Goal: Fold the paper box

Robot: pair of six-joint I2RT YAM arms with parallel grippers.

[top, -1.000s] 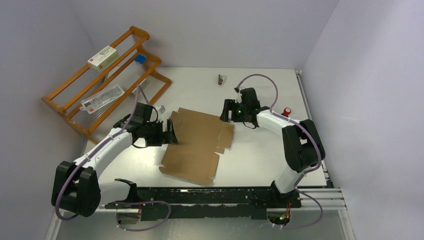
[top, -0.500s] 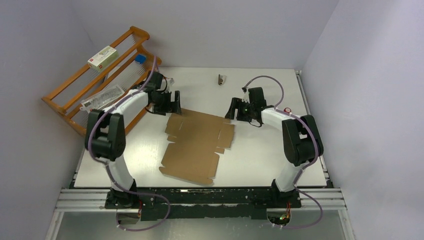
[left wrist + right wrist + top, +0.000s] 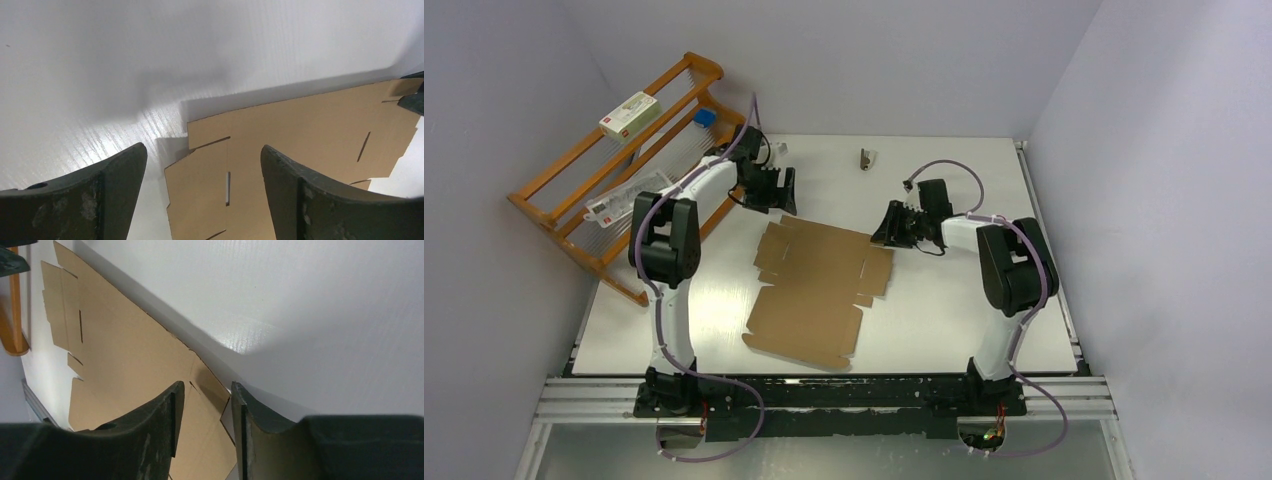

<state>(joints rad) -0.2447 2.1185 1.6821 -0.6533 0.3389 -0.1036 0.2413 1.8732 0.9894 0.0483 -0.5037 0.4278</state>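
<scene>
From above, you are seeing the paper box (image 3: 816,288) lying flat and unfolded at the middle of the white table (image 3: 954,320). The left arm (image 3: 709,180) is reaching to just past the sheet's upper-left corner, and the right arm (image 3: 959,228) is reaching to its upper-right corner. The left wrist view is giving you what that view cannot. The left fingers (image 3: 105,190) are standing wide over bare table and the slit corner of the sheet, holding nothing. The right wrist view is showing the right fingers (image 3: 160,420) drawn narrow with a gap between them, and the sheet's corner is lying in line with that gap. Pale lilac walls are closing in the table. A wooden rack (image 3: 694,68) is standing at the upper left, carrying a white carton (image 3: 630,113).
</scene>
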